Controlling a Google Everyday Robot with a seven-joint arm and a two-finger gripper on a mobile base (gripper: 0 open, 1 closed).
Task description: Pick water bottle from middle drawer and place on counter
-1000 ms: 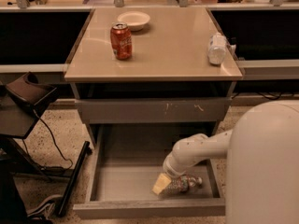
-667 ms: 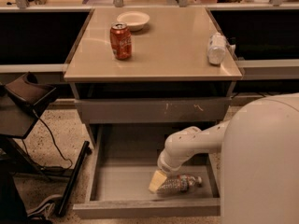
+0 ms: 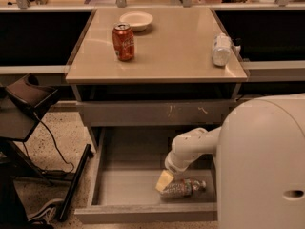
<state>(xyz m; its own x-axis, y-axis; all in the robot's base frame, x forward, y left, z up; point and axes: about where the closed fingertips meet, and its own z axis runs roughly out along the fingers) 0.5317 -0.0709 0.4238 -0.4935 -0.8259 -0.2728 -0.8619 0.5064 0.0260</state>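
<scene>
middle drawer (image 3: 125, 191) pulled open toward the near side, grey floor and low sides in plain view. on that floor, close to the near edge and toward the right: water bottle (image 3: 186, 188), clear and ribbed, lying on its side, white cap pointing right. gripper (image 3: 164, 181) down inside the drawer at the left end of the bottle, pale yellowish tip touching its base or just beside it; cannot tell which. jaws wide, narrow or clamped on the bottle: cannot tell.

white arm (image 3: 191, 148) slanting down into the drawer from the right, coming out of the big white robot body (image 3: 264, 166) that fills the near right corner.

just above the open drawer, a shut drawer front (image 3: 143, 113) with pale scratch marks. on top, the glossy beige counter (image 3: 176, 56): red soda can (image 3: 123, 42) upright toward the far left, shallow white bowl (image 3: 136, 20) just beyond it near the far edge, stubby white bottle (image 3: 221, 49) at the right edge, well apart from the can.

left of the cabinet, a dark chair (image 3: 27, 95) over speckled floor (image 3: 71, 137), black cable (image 3: 53, 144) trailing down beside it.
</scene>
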